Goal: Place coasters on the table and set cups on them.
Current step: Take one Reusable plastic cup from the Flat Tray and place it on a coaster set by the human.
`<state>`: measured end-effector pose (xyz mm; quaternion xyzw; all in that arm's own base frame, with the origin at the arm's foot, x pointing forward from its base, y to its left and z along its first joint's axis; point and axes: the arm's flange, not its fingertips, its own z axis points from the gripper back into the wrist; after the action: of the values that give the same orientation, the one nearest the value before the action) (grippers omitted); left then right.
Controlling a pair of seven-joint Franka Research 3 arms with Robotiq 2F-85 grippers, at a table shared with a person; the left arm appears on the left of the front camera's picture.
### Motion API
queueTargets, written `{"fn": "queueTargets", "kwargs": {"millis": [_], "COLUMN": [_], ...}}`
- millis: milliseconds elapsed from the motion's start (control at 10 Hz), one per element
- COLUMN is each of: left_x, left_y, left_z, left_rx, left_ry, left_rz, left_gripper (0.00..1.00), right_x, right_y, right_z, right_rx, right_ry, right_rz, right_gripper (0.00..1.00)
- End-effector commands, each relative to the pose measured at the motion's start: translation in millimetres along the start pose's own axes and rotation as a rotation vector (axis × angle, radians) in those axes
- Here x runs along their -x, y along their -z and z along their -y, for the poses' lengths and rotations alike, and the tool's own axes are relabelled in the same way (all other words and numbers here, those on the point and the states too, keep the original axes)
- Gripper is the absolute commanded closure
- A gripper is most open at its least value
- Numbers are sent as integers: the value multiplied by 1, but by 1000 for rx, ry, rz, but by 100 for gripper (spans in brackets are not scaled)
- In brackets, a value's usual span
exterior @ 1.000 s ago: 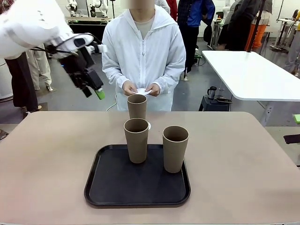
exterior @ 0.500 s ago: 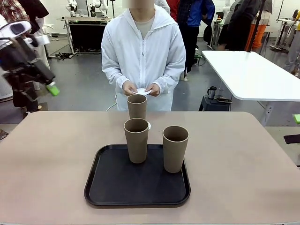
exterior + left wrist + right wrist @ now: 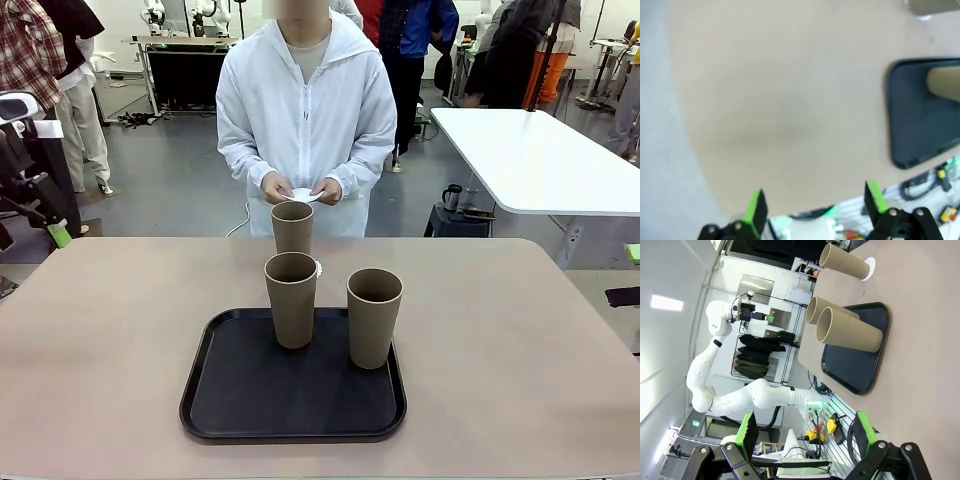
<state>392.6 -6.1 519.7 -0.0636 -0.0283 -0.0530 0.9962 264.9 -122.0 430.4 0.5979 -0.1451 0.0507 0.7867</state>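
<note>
On the tray (image 3: 230,400), two empty cups (image 3: 291,310); third cup (image 3: 292,230) on coaster (image 3: 317,268); left hand (image 3: 816,197), right hand (image 3: 806,422) spread, empty.

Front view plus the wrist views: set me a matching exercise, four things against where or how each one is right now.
Things:
1. far cup
2. right-hand cup
3. white coasters
4. left gripper

Places or states:
A. in the person's hands
B. open, holding nothing
C. on the black tray
D. on a coaster on the table, beyond the tray

Pairs: 1-D, 2-C, 3-A, 4-B.
</note>
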Motion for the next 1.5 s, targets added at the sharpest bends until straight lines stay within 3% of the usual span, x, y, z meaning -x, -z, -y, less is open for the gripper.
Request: {"fn": "queueTargets", "kwargs": {"millis": [0, 100, 300, 500, 700, 900, 1000, 1100, 1200, 1400], "left_x": [0, 0, 5, 25, 56, 80, 86, 87, 96, 88], "left_y": [-8, 0, 18, 41, 57, 55, 55, 57, 59, 62], "left_z": [3, 0, -51, -103, -153, -185, -199, -209, -246, -248], "left_rx": [14, 0, 529, 808, 1016, 1162, 1237, 1268, 1270, 1244], "left_ry": [3, 0, 160, 170, 73, 13, 43, 50, 47, 31], "left_rz": [3, 0, 215, 394, 474, 497, 510, 501, 458, 356], "left_gripper": [0, 0, 0, 0, 0, 0, 0, 0, 0, 0], "right_x": [-1, -1, -1, -1, -1, -1, -1, -1, -1, -1], "right_y": [-1, -1, -1, -1, -1, -1, -1, -1, -1, -1], "right_z": [0, 0, 0, 0, 0, 0, 0, 0, 0, 0], "right_rx": [-13, -13, -13, -13, -13, -13, -13, -13, -13, -13], "right_ry": [-18, -18, -18, -18, -18, -18, -18, -18, -18, -18], "right_rz": [2, 2, 2, 2, 2, 2, 2, 2, 2, 2], "right_gripper": [0, 0, 0, 0, 0, 0, 0, 0, 0, 0]}}
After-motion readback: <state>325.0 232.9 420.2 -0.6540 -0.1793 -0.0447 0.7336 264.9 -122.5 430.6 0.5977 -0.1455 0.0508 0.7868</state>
